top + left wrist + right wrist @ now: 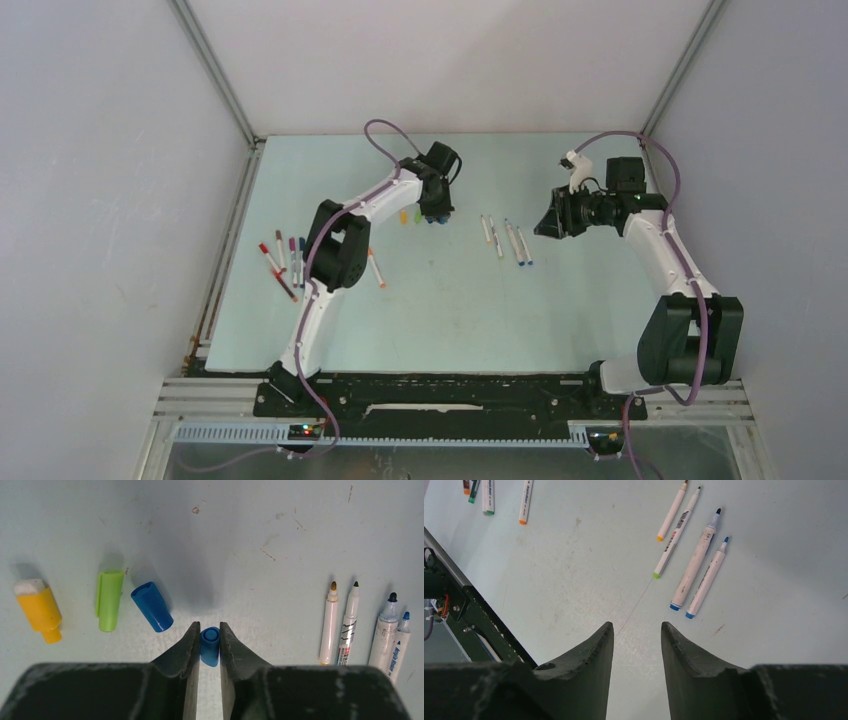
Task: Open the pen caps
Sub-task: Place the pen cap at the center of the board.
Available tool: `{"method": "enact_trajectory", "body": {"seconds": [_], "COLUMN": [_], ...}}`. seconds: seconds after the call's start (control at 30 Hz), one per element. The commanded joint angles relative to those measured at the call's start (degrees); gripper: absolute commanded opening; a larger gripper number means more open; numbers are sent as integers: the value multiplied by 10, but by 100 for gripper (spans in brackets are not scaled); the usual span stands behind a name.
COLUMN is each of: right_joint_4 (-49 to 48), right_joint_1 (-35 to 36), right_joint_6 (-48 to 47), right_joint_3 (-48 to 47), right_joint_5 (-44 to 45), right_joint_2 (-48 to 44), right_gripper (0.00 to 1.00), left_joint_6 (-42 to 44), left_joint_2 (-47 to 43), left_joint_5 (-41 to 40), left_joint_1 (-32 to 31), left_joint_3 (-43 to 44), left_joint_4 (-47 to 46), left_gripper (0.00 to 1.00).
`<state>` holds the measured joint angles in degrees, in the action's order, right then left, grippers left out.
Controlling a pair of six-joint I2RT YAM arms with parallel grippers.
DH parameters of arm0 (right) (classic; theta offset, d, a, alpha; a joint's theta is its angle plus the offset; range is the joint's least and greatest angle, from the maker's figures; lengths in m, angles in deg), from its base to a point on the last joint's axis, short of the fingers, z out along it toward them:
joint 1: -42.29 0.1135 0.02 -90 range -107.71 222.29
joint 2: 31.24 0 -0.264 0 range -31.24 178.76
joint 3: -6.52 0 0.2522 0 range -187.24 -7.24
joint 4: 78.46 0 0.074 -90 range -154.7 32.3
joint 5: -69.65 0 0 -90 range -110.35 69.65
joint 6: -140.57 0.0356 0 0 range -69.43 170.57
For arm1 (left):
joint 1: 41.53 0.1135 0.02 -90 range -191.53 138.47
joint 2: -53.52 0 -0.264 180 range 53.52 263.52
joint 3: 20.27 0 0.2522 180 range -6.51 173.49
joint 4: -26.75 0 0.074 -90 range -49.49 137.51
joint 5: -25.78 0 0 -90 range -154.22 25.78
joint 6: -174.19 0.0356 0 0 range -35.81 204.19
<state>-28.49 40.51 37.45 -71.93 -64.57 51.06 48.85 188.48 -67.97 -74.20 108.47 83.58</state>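
Note:
In the left wrist view my left gripper is shut on a small blue pen cap, which sits low over the table between the fingertips and touches both. To its left lie three more pen caps: a larger blue one, a green one and a yellow one. Several uncapped white pens lie in a row to the right. From above, the left gripper hangs over the row of caps. My right gripper is open and holds nothing, hovering near the uncapped pens.
Several capped pens lie at the table's left side, with one orange-tipped pen beside the left arm. The uncapped pens lie mid-table between the two arms. A black frame rail runs along the table's edge.

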Motion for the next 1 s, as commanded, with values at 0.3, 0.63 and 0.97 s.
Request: {"method": "enact_trajectory", "body": {"seconds": [0.3,0.63,0.97], "right_joint_4": [6,2,45], "right_joint_1": [-9,-16,-27], "right_joint_6": [-6,-10,-108], "right_joint_3": [-12,-3,17], "right_joint_5": [-21,-35,-93], "right_joint_2": [-18,-24,-74], "right_gripper": [43,43,43], "left_joint_6": [-13,-6,27], "left_joint_2": [7,-73,-367], "left_joint_5": [26,33,68], "left_joint_1": [10,10,10], "left_joint_3": [39,22,-317], "left_joint_4": [6,-9,-227], "left_gripper": [25,33,43]}}
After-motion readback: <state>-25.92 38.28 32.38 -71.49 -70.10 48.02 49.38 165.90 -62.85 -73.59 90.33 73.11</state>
